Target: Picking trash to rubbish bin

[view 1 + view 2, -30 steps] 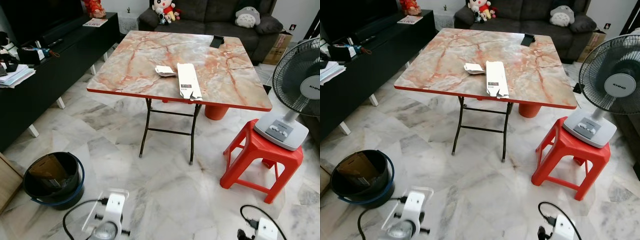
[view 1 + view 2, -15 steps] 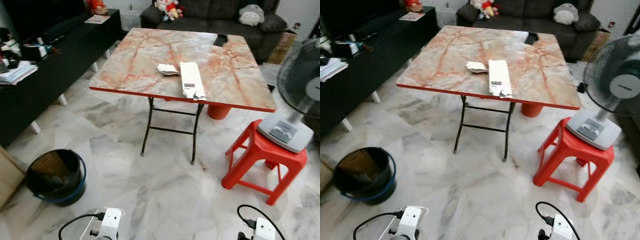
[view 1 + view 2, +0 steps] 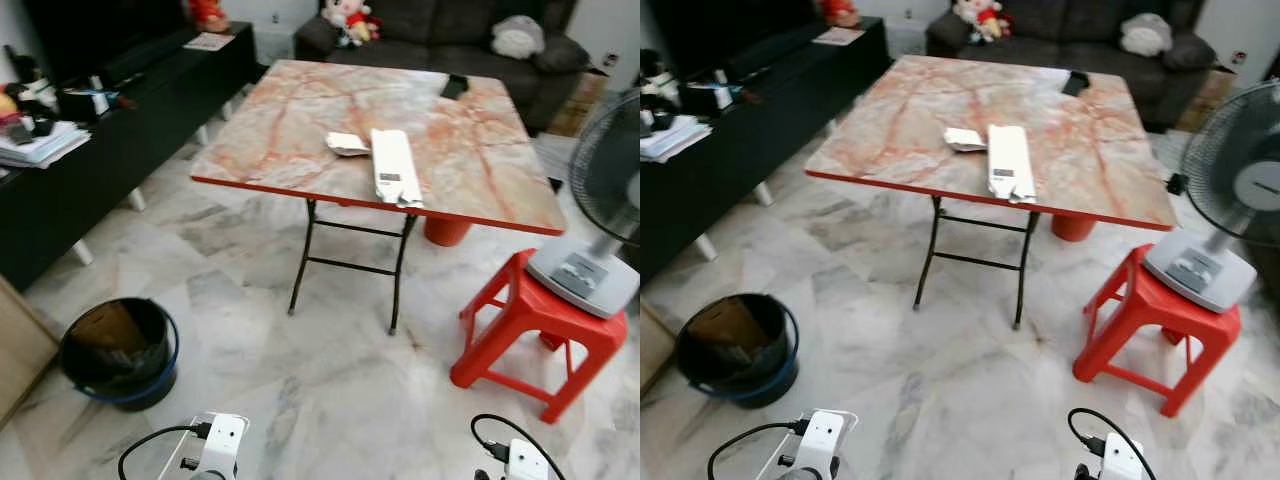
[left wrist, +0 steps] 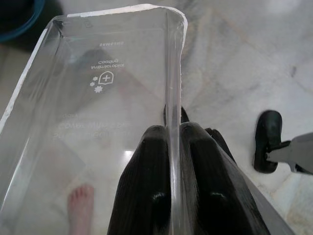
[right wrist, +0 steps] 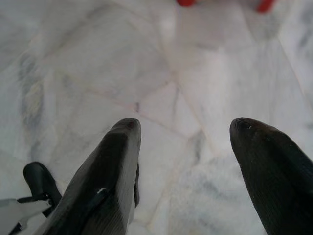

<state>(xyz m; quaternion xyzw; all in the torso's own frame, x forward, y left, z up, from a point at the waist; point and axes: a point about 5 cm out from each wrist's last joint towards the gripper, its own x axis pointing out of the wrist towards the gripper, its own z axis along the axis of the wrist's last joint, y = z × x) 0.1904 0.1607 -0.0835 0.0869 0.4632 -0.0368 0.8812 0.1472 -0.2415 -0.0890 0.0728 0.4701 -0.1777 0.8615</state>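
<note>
Gripping a clear plastic tray in my left gripper, fingers pinched tight on one of its thin walls. It's see-through, so the marble floor shows right through it, plus some faint mirrored printing I can't properly read. Its lower end runs out of the wrist picture. There's also a person's bare foot showing through the plastic, close to me, cut off at the ankle.

My right gripper hangs over bare floor with its fingers wide apart, nothing between them. From my head camera both arms are chopped off at the near edge, just the white wrist bits and black cables showing.

Near left sits the black rubbish bin with a blue rim; something brown, maybe cardboard, is inside, hard to tell. Further out in the middle is the folding table with a marble-pattern top. On it: a long white flattened box near the front edge, a smaller crumpled white paper just to its left, and a dark object at the far right I can't identify. To the right, a red stool carries a fan, partly cut off by the frame. Far back, a dark sofa with soft toys, all a bit blurry.
</note>
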